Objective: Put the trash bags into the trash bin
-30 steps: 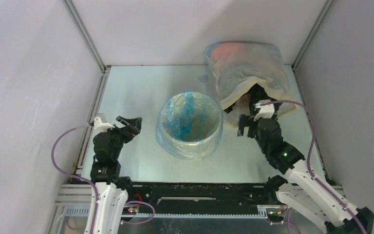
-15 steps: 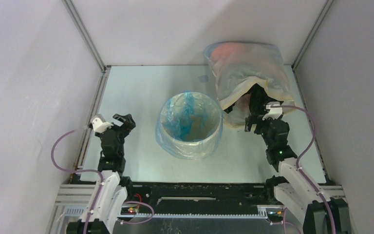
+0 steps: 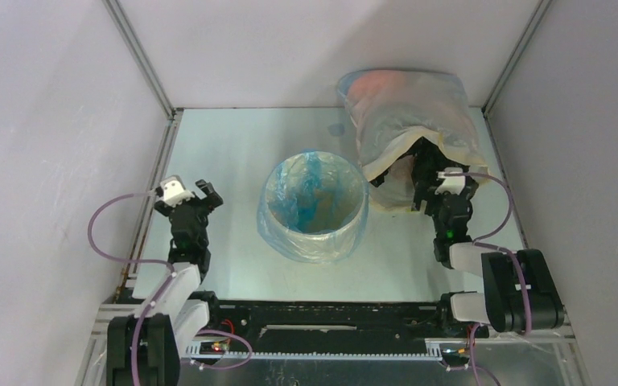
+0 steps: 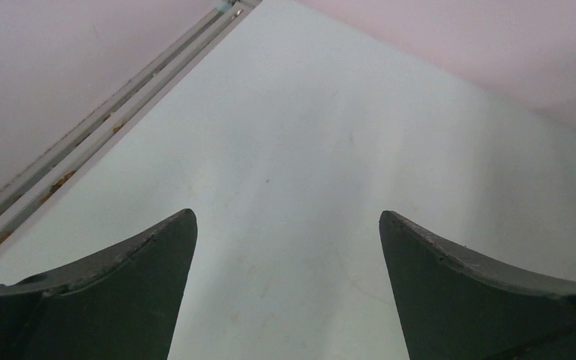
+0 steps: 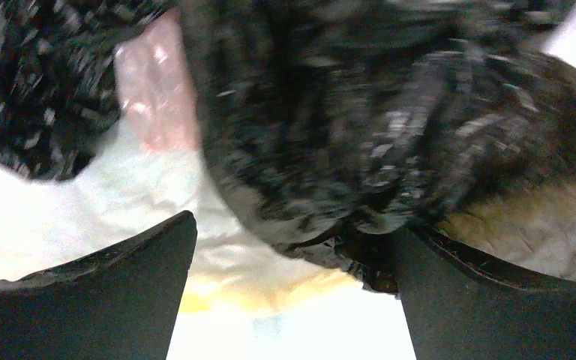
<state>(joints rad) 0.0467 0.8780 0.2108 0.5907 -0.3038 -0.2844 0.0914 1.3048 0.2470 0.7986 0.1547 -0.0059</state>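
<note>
While both pincers stand wide open and empty, the light-blue trash bag [image 3: 312, 178] lines the tan trash bin [image 3: 349, 199] at mid-counter [image 3: 225, 145], its film folded over the rim. The left pincer [image 3: 207, 193] hovers left of the bin; the right pincer [image 3: 423, 167] sits at the mouth of the cloudy sack [image 3: 406, 112].

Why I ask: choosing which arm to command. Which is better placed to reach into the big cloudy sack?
Right, probably. The right hand, open, is at the mouth of the sack, facing dark contents; the left hand, also open, faces bare table across the trash bin.
</note>
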